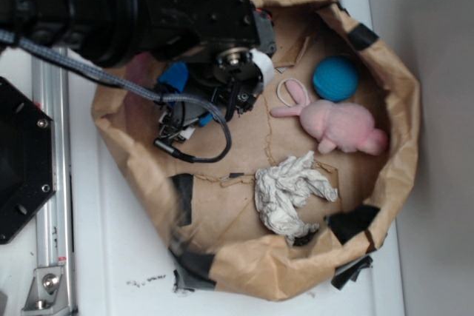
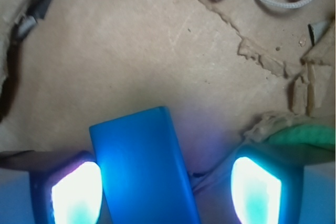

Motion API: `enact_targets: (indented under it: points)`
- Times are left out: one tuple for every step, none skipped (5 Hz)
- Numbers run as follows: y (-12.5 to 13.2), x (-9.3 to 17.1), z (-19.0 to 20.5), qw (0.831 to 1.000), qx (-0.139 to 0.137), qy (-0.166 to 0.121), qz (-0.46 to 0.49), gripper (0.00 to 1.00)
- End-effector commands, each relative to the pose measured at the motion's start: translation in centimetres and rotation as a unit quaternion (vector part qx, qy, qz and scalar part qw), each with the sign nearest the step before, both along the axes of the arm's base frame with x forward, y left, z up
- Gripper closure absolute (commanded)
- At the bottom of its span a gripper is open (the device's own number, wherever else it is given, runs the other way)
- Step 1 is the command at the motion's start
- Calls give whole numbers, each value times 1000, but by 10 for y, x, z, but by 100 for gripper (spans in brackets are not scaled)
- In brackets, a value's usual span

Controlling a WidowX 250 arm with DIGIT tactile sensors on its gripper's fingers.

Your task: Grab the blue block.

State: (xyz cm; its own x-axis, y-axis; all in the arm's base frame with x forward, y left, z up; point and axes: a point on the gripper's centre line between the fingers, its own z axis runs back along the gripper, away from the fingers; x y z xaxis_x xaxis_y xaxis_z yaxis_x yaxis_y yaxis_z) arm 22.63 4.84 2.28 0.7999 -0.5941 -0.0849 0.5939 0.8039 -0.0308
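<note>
Gripper (image 2: 165, 192) open wide, block (image 2: 142, 166) between the 2 fingers (image 2: 76, 192), against the left one, clear of the right.

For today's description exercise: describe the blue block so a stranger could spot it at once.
Find the brown paper nest on the white table; its left side lies under the black robot arm. There, between the open gripper fingers, lies the blue block. Unlike the round teal ball, it is flat and rectangular.

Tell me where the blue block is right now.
In the wrist view the blue block lies on the brown paper between the open tool's two fingers, nearer the left-hand one. In the exterior view it is mostly hidden under the arm.
</note>
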Motion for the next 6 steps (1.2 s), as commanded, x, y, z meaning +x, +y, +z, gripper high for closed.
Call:
enact_targets:
  points:
    - [10, -8, -7, 1000, 13, -15, 17, 0]
    - [4, -11, -23, 996, 83, -42, 12, 0]
    - [6, -12, -23, 996, 73, -42, 28, 100]
    - [11, -12, -21, 997, 57, -46, 40, 100]
    - [13, -5, 12, 994, 29, -86, 63, 100]
    - [11, 19, 61, 981, -41, -138, 128, 100]
